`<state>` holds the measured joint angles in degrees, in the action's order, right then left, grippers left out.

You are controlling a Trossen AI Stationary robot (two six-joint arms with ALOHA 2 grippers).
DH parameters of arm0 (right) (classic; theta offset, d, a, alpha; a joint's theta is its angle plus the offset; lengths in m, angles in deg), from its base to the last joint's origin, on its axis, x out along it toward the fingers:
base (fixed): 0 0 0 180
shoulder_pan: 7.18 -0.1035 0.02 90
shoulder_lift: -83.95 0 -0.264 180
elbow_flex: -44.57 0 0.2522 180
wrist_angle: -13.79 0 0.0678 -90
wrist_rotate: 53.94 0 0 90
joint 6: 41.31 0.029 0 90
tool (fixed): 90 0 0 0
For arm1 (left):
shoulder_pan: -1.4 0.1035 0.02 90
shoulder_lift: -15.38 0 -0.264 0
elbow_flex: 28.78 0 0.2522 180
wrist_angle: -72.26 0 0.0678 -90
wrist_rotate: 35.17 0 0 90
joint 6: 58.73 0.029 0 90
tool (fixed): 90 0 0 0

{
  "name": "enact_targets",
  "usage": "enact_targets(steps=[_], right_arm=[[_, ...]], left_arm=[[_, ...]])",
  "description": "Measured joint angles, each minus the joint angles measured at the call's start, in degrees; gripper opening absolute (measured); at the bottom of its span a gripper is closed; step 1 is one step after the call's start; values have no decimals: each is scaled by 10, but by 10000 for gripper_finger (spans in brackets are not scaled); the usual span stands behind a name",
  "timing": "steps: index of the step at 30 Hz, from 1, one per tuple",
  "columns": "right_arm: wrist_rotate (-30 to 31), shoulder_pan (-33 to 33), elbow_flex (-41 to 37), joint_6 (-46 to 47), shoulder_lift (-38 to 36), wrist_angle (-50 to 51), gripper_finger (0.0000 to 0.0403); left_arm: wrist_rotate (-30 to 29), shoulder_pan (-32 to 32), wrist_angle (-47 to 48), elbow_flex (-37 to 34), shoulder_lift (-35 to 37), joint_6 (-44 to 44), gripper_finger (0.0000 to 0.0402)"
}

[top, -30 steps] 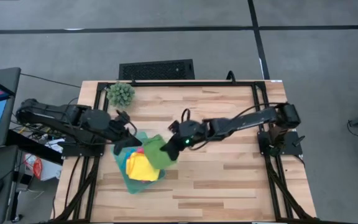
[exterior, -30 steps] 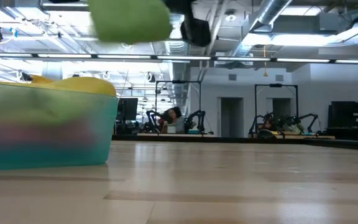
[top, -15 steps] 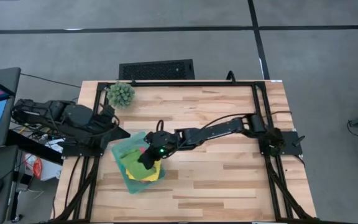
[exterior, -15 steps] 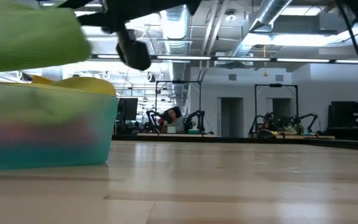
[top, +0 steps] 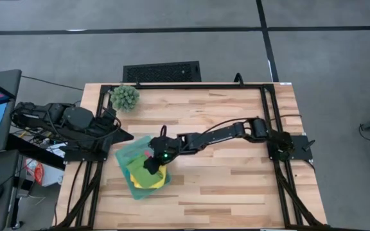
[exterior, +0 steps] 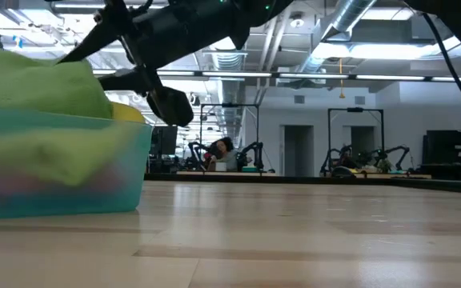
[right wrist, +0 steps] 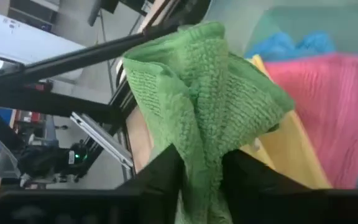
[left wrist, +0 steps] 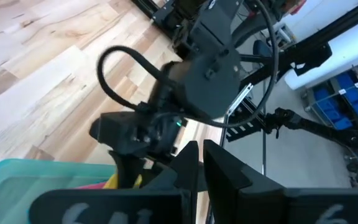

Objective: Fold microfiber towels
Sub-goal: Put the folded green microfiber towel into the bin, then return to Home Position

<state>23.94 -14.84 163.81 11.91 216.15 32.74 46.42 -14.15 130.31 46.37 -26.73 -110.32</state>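
Low view — pale wood table (exterior: 294, 232), workshop room behind, teal tray (exterior: 62, 172)

Four folded towels (right wrist: 229, 106) in tray (top: 126, 154)

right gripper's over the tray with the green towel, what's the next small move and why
Probably finish opening the right gripper and lift straight up. The green towel already rests in the tray on the yellow towel, but a fold sits between the fingers, so a sideways pull might drag it out.
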Motion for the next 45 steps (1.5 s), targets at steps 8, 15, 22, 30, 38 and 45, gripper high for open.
enact_targets(steps=[8, 15, 22, 30, 38, 45], right_arm=[[-1, 41, 0, -22, -14, 37, 230], [-74, 65, -1, -65, -54, 31, 244], [-82, 66, 1, -286, -242, 142, 244], [-51, 61, -21, -491, -458, 293, 244], [-39, 128, -320, -493, -717, 158, 244], [-42, 204, -688, -390, -971, -100, 244]], left_arm=[[-11, 0, 0, 0, 0, 1, 16], [-13, 0, 0, 0, 2, 17, 16], [-12, 0, -58, 0, 11, 35, 16], [-57, 0, -76, 0, -4, 110, 16], [-2, 61, -162, -11, 64, 305, 16], [22, 106, -170, -98, 217, 292, 16]])
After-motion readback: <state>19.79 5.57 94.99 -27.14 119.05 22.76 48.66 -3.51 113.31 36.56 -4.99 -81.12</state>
